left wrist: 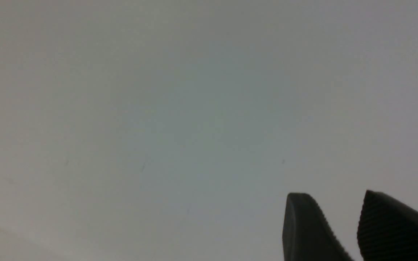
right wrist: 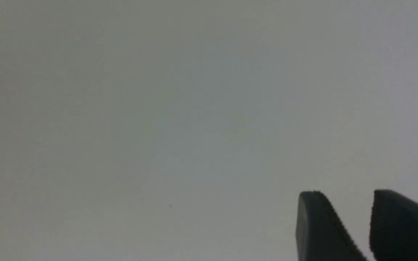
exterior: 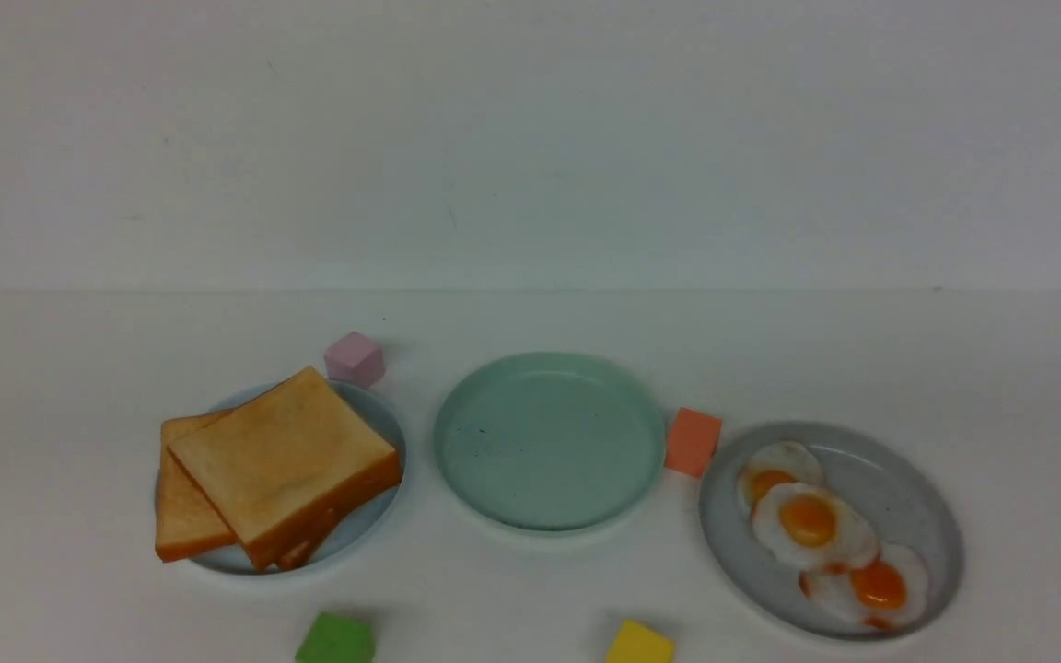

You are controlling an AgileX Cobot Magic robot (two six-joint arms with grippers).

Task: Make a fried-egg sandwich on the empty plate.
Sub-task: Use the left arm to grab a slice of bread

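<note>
At left, must pick toast slices [exterior: 286, 451] off a skewed pile on the pale blue plate [exterior: 383, 419] — might drag a lower one along through overlap. At right, could peel up two fried eggs [exterior: 809, 521] together from the grey plate [exterior: 931, 516], or clip the orange block [exterior: 693, 442] when crossing low to the bare mint-green plate [exterior: 549, 442] between. Can see left gripper [left wrist: 334, 194] and right gripper [right wrist: 348, 191] with fingertips apart, holding nothing — can read no brand, label or writing.

Bare desk [exterior: 512, 589] lies between the green block [exterior: 337, 638] and yellow block [exterior: 641, 643]; the orange block [exterior: 693, 442] obstructs the gap between the mint-green plate [exterior: 550, 442] and grey plate [exterior: 908, 497]
</note>
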